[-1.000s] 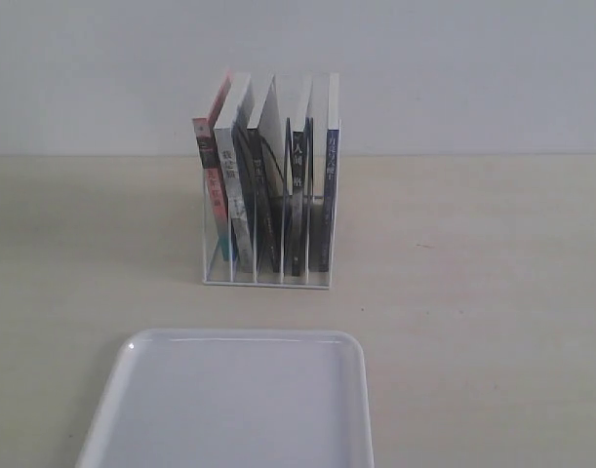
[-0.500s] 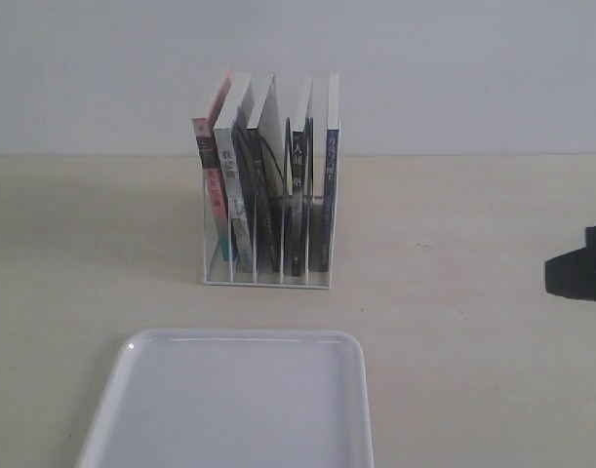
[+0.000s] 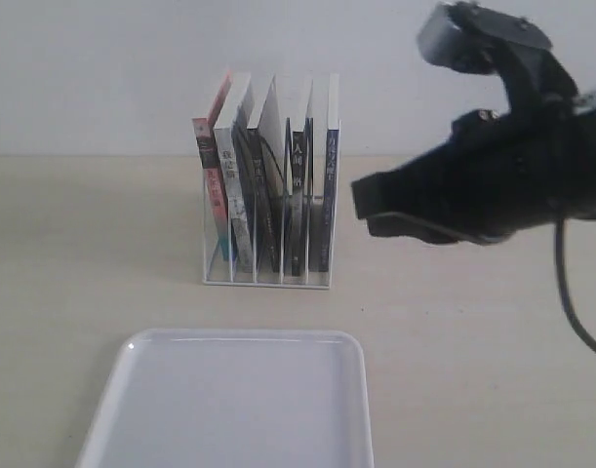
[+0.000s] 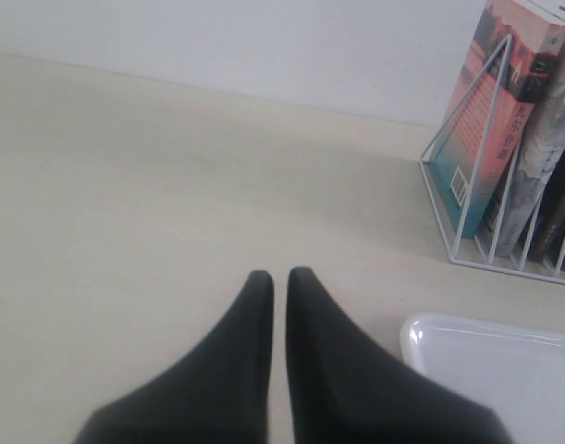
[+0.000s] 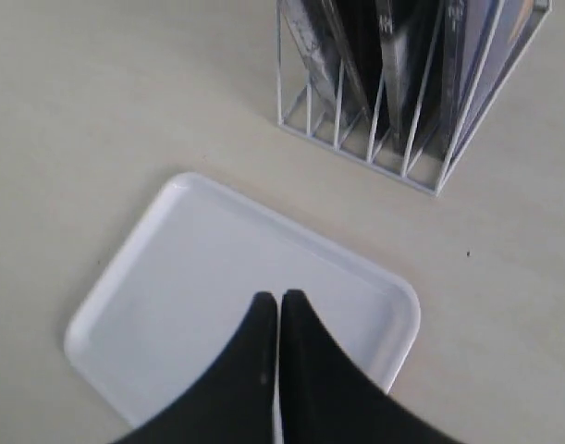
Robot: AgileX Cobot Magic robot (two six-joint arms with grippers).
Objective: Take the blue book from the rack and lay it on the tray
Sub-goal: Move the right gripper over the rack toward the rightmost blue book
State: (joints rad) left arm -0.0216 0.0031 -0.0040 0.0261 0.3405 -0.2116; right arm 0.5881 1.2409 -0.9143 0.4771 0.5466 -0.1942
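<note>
Pale tabletop (image 3: 473, 370), both my grippers empty.
Nearest me at 6 o'clock lies the tray (image 3: 229, 409); my left gripper (image 4: 278, 276) and right gripper (image 5: 278, 298) are each closed; at 12 the blue book (image 3: 331, 195) stands in the rightmost slot of the rack (image 3: 266, 284).

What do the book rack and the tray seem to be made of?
The rack looks like thin metal wire with a white coating: slim, straight rods. The tray looks like glossy white plastic: smooth raised rim, rounded corners, a bright highlight at one corner. Both are judged by look only.
</note>
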